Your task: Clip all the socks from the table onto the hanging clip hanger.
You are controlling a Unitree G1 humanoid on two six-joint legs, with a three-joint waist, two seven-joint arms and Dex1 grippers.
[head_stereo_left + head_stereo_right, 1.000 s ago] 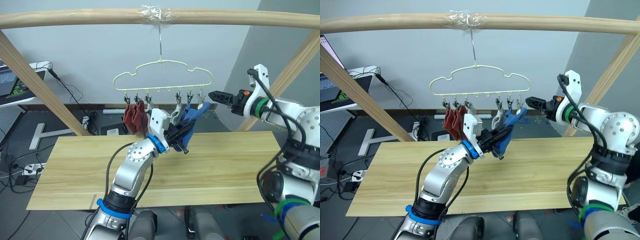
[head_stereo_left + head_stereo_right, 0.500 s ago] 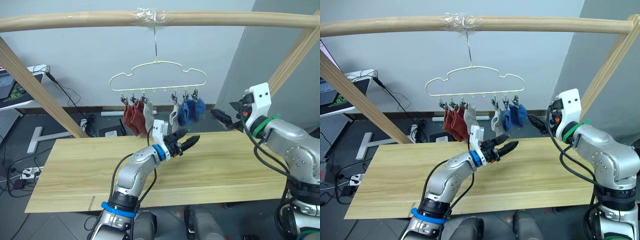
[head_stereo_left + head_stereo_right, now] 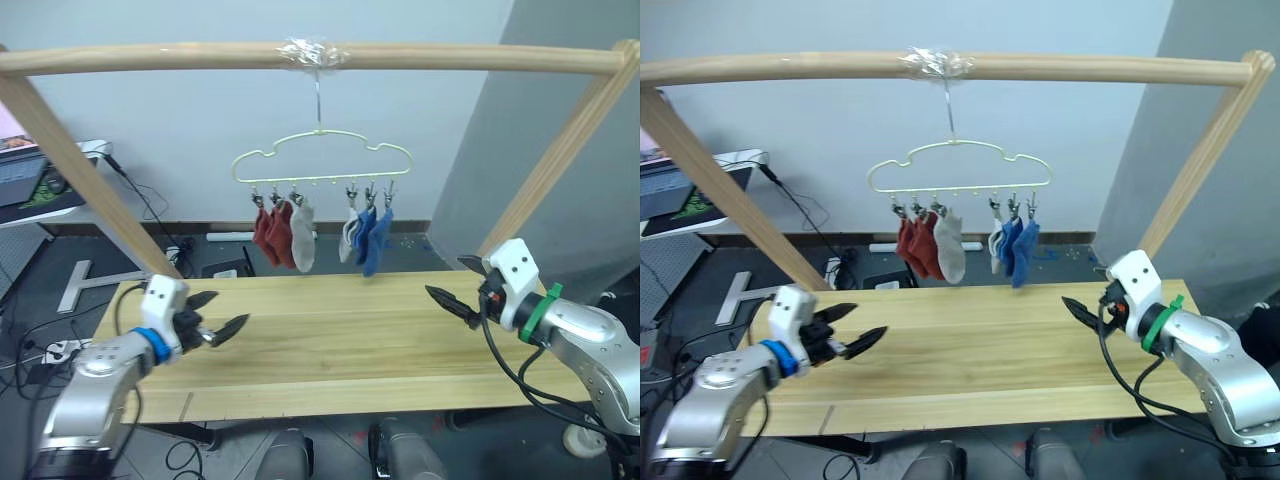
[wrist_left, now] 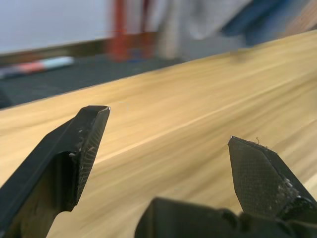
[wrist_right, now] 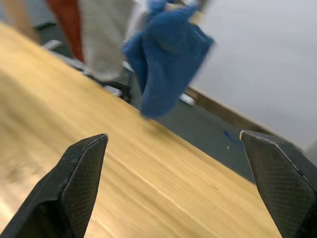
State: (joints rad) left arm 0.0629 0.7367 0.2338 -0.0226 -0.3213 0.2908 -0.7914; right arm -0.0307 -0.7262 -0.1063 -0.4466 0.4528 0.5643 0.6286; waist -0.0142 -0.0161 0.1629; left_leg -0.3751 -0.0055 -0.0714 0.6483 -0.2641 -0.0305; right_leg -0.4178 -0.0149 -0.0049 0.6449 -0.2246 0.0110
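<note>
From the head views I see all six socks (image 3: 322, 232) clipped to the clip hanger (image 3: 322, 160) above the table (image 3: 340, 340): rust red, grey, then blue. My left gripper (image 3: 222, 315) and right gripper (image 3: 452, 290) hover spread wide, holding nothing. My right wrist view shows a blue sock (image 5: 168, 54) close.

Six socks (image 3: 318, 232) are clipped to the clip hanger (image 3: 321, 161), hung from a wooden pole (image 3: 300, 57). The left gripper (image 3: 222, 318) and right gripper (image 3: 449, 287) are held open, empty, above opposite ends of the table (image 3: 330, 345).
</note>
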